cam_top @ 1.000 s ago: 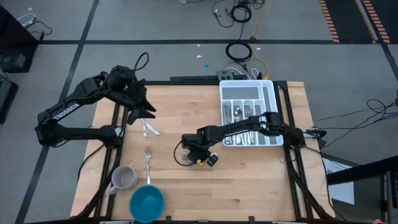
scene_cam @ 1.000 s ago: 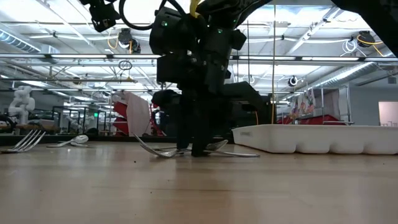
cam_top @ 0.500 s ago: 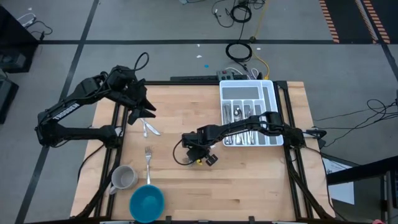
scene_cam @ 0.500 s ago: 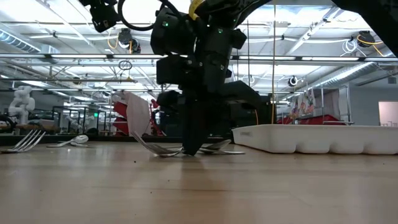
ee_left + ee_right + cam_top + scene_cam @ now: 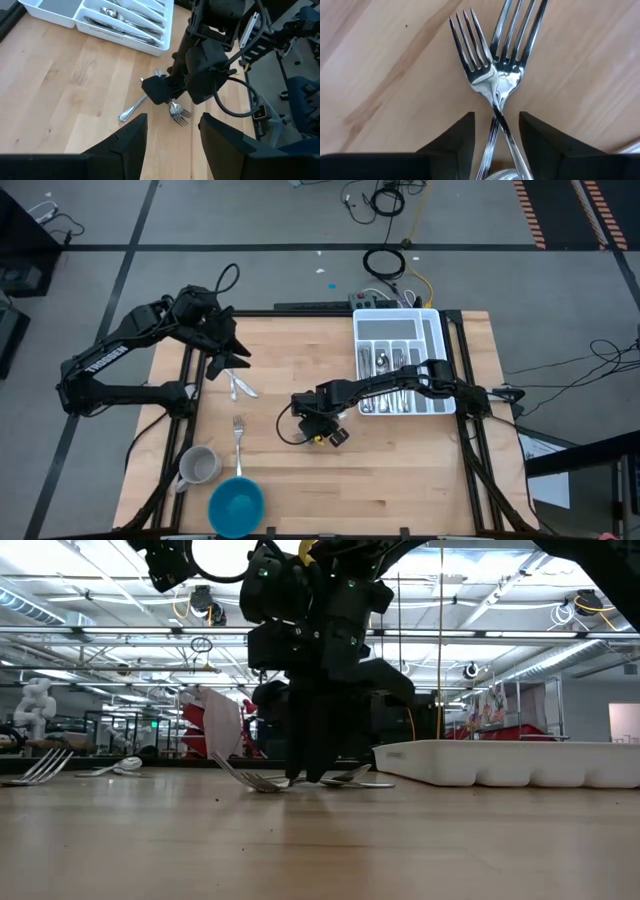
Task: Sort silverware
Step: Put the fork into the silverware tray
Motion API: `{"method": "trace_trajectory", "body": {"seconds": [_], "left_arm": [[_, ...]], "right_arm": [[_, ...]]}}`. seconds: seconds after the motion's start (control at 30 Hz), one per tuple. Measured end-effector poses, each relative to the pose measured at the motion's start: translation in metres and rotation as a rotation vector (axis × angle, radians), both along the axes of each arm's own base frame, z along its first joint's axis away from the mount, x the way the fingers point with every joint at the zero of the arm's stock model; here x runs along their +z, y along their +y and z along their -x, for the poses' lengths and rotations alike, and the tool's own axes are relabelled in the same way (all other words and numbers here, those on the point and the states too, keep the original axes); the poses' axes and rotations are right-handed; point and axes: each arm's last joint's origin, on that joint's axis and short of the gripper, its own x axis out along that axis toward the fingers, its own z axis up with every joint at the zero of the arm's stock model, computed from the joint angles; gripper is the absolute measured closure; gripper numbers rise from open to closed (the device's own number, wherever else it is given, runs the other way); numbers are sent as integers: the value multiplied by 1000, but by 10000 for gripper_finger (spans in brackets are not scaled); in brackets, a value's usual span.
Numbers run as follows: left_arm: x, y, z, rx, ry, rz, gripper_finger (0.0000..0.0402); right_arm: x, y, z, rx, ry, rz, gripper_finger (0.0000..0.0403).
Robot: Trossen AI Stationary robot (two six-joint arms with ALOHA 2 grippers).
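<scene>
- Right gripper [image 5: 312,423]: down at the table [image 5: 420,470] near its middle, directly over a small cluster of silverware. Its fingers [image 5: 454,145] stand part-way apart, astride the two handles. Whether they pinch anything I cannot tell; nothing is seen lifted clear of the wood.
- Two crossed forks [image 5: 492,75]: lying flat on the wood right under the right gripper. Their necks cross just ahead of the fingertips and their tines fan outward, away from the wrist. The long axes run roughly in line with the gripper's reach, each skewed a little to one side, so the handles pass back between the fingers.
- Third piece [image 5: 134,107], in the left wrist view: a long handle with a rounded end lies just beside the same gripper, pointing away at an angle toward the left arm's side.
- Organiser tray [image 5: 437,360]: at the far right of the table, several pieces already in its slots, near the right arm's elbow.
- Left gripper [image 5: 232,360]: part-way open and empty, hovering at the far left above a loose piece [image 5: 240,386]; a lone fork [image 5: 238,436] lies nearer the front, beside a mug [image 5: 198,466] and a blue bowl [image 5: 236,506].
- Judgement: the right arm is by far the nearer to the crossed pair, and the crossing makes taking only one fork the difficulty.
</scene>
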Motion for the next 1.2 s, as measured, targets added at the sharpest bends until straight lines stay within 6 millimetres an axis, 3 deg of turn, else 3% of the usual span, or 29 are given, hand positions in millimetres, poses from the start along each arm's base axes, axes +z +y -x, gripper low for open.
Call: {"method": "trace_trajectory", "body": {"seconds": [0.2,0.57,0.93,1.2], "left_arm": [[0,0,0,0,0,0,217],[0,0,0,0,0,-1,217],[0,0,0,-3,-1,-7,217],[0,0,0,-14,-3,-24,217]], "right_arm": [[0,-2,0,-5,-2,45,277],[20,-27,-4,-44,11,82,318],[19,-26,-3,17,13,65,319],[6,-26,-7,29,24,43,319]]}}
